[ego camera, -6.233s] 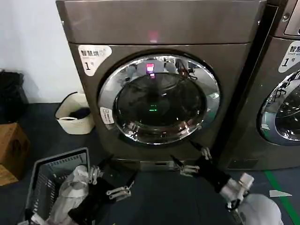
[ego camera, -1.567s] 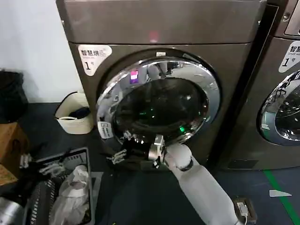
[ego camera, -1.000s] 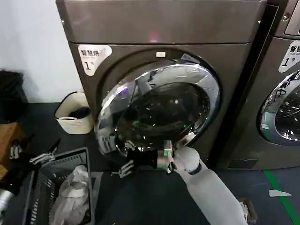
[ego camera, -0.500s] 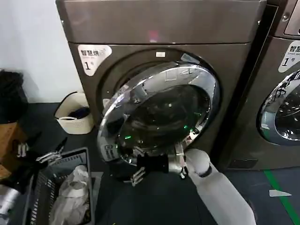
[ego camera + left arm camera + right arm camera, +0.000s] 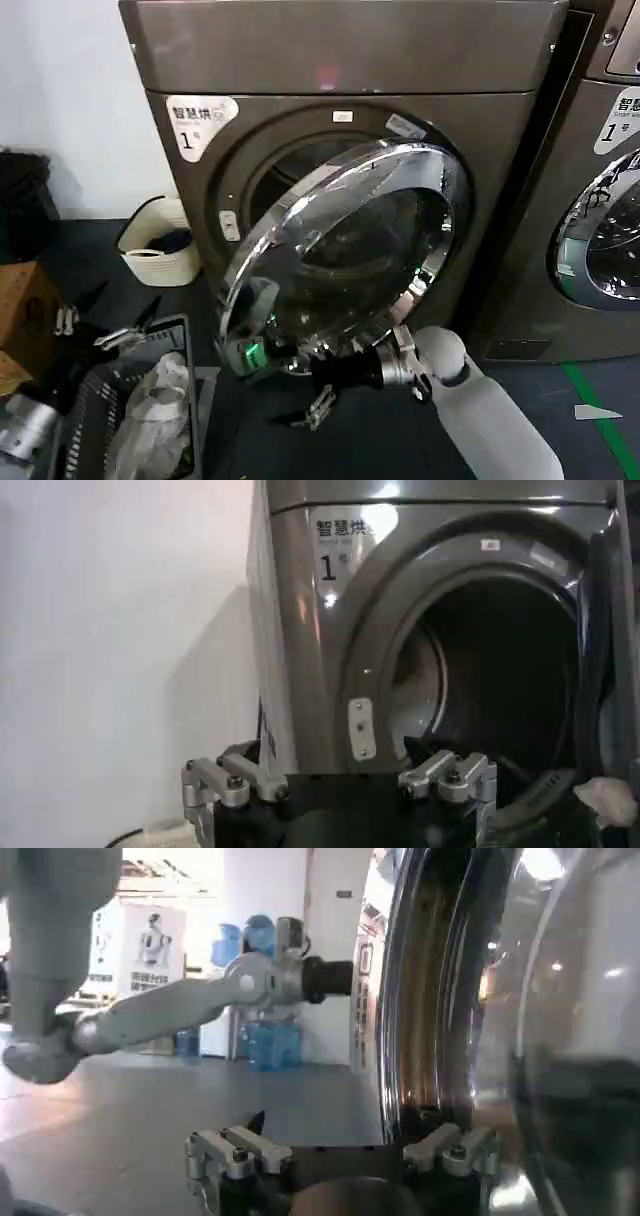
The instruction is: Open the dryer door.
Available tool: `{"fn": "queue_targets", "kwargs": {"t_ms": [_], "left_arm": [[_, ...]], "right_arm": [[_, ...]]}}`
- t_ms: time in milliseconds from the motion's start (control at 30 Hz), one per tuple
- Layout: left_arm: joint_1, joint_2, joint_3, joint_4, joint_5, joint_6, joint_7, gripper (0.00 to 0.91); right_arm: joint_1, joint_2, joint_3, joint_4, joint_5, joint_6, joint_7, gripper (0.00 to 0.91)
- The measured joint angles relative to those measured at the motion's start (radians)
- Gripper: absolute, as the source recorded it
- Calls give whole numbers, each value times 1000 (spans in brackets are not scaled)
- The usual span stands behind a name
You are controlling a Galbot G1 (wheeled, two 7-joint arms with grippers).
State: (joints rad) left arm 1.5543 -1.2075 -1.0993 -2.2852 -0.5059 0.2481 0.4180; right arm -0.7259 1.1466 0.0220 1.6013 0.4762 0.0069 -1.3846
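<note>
My right end effector (image 5: 312, 405) sits low under the bottom rim of the dryer door (image 5: 350, 260), fingers spread and gripping nothing, one finger tucked just behind the chrome edge in the right wrist view, so I judge it is hooking the door, not clamping it. The door is unlatched and swung partway off the dryer (image 5: 340, 90), its free side clear and the dark drum opening (image 5: 500, 680) exposed; what is left is swinging it wide. My left end effector (image 5: 105, 330) waits spread and empty, over the laundry basket (image 5: 120, 360).

Both hands (image 5: 305, 395) (image 5: 105, 320) open, low.
</note>
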Motion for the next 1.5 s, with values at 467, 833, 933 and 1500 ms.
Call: {"fn": "queue_targets", "kwargs": {"t_ms": [467,833,933,1500], "left_arm": [[-53,100,140,42,19,-59,-14,907],[-113,181,291,65,-59,-69,-41,907],[-137,198,325,65,-71,-61,-42,907],[-240,232,511,85,-32,-50,-34,907]], "right_arm": [[-57,-57,63,28,13,41,-75,907],[-133,-111,149,72,45,44,-76,907],[-162,-127,182,89,60,44,-75,907],[-370,-160,418,139,86,93,-16,907]]}}
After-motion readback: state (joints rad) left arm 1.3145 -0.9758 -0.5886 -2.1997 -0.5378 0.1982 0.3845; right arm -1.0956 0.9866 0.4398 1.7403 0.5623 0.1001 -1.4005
